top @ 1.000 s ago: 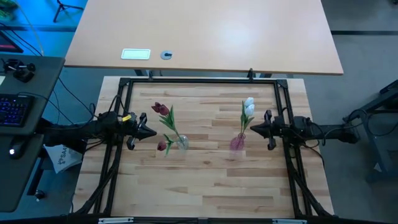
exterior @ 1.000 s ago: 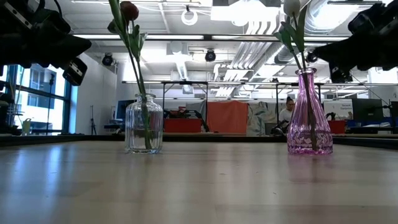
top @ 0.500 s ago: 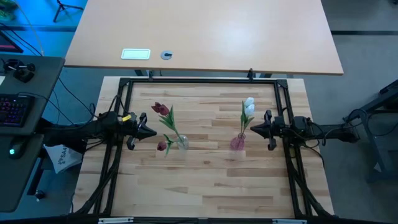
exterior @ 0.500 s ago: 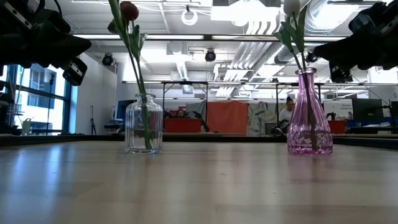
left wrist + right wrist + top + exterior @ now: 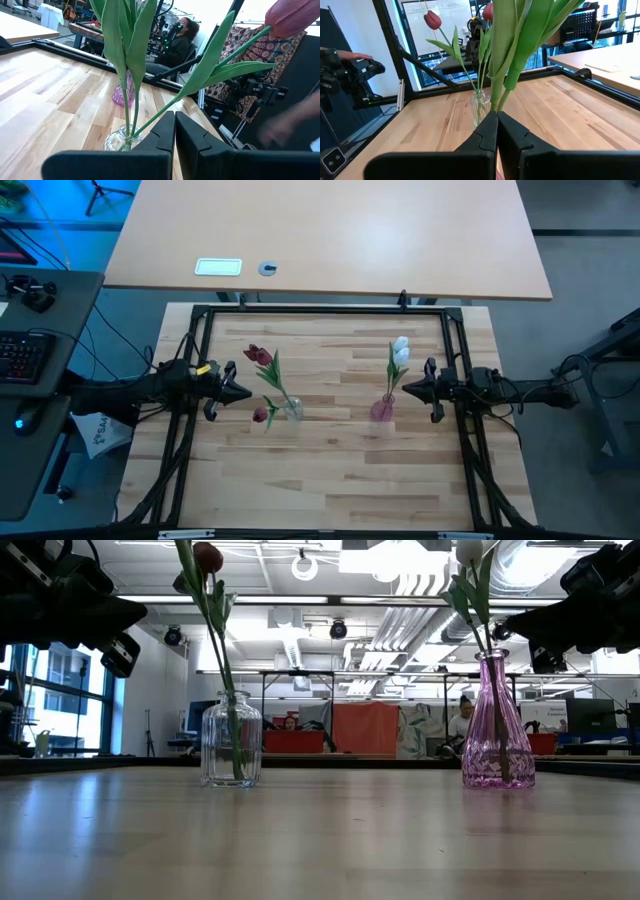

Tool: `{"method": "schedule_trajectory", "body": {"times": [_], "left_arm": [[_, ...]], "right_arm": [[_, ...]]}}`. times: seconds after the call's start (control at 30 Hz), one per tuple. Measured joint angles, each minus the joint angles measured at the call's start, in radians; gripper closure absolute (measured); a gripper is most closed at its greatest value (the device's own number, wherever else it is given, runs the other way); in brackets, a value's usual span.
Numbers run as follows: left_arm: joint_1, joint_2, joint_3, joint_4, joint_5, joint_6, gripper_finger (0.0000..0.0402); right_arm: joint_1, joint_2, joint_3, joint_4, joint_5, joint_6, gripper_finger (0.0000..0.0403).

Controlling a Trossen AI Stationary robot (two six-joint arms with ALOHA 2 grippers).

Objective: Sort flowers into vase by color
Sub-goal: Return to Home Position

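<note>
A: Reds (image 5: 260, 356) are sitting in clear vase (image 5: 293, 411), whites (image 5: 400, 348) in pink vase (image 5: 381, 411). Done?
B: Just homing, I'm guessing. Left gripper (image 5: 243, 393), right gripper (image 5: 407, 389) are hovering beside, fingers (image 5: 164, 137) pressed together; backing off needs no dodging

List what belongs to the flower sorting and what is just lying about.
Job: red flowers in the clear vase; white flowers in the pink vase; left gripper, right gripper, both shut.
Lying about: white card, round disc on the far table; keyboard.
</note>
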Motion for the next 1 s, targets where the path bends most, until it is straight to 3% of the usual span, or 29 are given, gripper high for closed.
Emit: {"method": "schedule_trajectory", "body": {"times": [0.53,0.7,0.83,1.0], "left_arm": [[-0.063,-0.068,0.0,0.038,-0.006,0.001,0.0402],[-0.076,-0.068,0.0,-0.022,-0.015,0.261,0.0401],[-0.104,-0.069,0.0,-0.025,-0.103,0.478,0.0402],[-0.13,-0.069,0.0,-0.049,-0.186,0.308,0.0401]], "right_arm": [[0.0,-0.001,0.0,0.0,-0.002,0.0,0.0402],[0.0,-0.001,0.0,-0.001,-0.002,0.0,0.0402],[0.0,-0.001,0.0,-0.001,-0.002,0.0,0.0402],[0.0,-0.001,0.0,-0.001,-0.001,0.0,0.0402]]}}
